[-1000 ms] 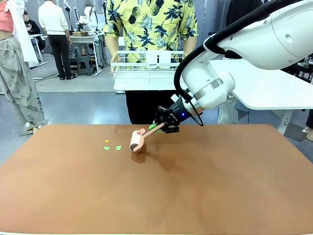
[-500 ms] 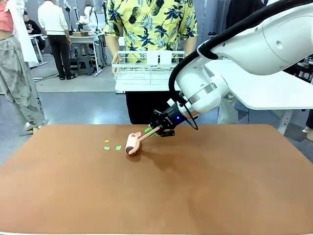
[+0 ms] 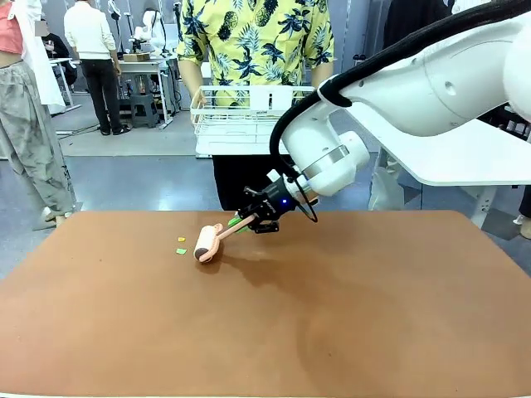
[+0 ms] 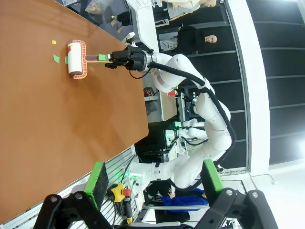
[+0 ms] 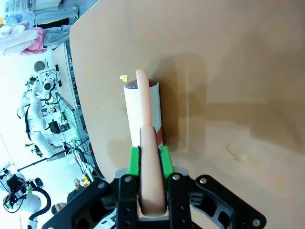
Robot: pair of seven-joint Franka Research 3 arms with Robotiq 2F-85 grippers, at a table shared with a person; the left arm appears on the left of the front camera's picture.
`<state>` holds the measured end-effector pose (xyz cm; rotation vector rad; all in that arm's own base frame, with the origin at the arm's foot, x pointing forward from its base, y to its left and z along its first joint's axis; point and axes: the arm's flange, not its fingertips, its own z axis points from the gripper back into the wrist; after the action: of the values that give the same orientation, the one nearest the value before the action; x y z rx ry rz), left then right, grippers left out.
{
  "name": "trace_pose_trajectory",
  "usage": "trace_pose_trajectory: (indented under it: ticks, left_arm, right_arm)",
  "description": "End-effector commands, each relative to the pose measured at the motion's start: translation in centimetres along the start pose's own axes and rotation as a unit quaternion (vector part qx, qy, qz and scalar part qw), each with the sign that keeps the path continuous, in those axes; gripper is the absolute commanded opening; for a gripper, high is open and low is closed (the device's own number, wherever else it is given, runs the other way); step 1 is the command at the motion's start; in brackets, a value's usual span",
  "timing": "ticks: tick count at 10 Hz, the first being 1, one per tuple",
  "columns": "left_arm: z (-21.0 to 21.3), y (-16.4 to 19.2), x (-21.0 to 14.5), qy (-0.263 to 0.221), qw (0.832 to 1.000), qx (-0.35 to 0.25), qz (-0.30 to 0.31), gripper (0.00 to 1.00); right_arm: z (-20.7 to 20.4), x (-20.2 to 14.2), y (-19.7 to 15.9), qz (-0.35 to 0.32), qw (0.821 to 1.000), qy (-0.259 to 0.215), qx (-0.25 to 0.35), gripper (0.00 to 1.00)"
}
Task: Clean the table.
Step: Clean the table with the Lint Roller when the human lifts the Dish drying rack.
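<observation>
A pink-handled lint roller (image 3: 205, 247) is clamped by its handle between the green pads of the right gripper (image 3: 253, 222). Its white drum is laid on the reddish-brown table (image 3: 348, 323), which is spread across the foreground. The sweeping step is judged to be in hand. A green paper scrap (image 3: 181, 250) and a yellow scrap (image 3: 181, 240) are seen just beside the drum. A roll over them, with the drum kept flat, is called for. The left gripper (image 4: 153, 183) is held well apart from the roller, fingers spread and empty.

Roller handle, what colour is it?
The handle is pale pink; clearest in the right wrist view.
</observation>
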<state>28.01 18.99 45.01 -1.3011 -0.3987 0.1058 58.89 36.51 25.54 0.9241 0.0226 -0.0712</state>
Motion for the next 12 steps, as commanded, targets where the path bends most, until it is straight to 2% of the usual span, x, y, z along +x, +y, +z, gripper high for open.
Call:
trace_pose_trajectory:
  ticks: [1,4,6,10,12]
  left_arm:
    - [0.2,-0.1,-0.1,-0.001,1.000,-0.006,-0.002,1.00]
    - [0.2,-0.1,-0.1,-0.001,1.000,-0.006,-0.002,1.00]
    - [0.2,-0.1,-0.1,-0.001,1.000,-0.006,-0.002,1.00]
    - [0.2,-0.1,-0.1,-0.001,1.000,-0.006,-0.002,1.00]
    - [0.2,-0.1,-0.1,-0.001,1.000,-0.006,-0.002,1.00]
  right_arm:
    - [-4.1,-1.0,-0.7,0.015,0.999,0.030,-0.033,0.21]
    - [-8.0,-2.1,0.3,0.035,0.996,0.077,-0.032,0.21]
    - [-9.9,-2.3,1.2,0.042,0.995,0.089,-0.024,0.21]
    - [-12.0,-3.0,3.7,0.044,0.995,0.095,-0.002,0.21]
    - [-10.5,-2.9,5.1,0.053,0.995,0.074,0.030,0.21]
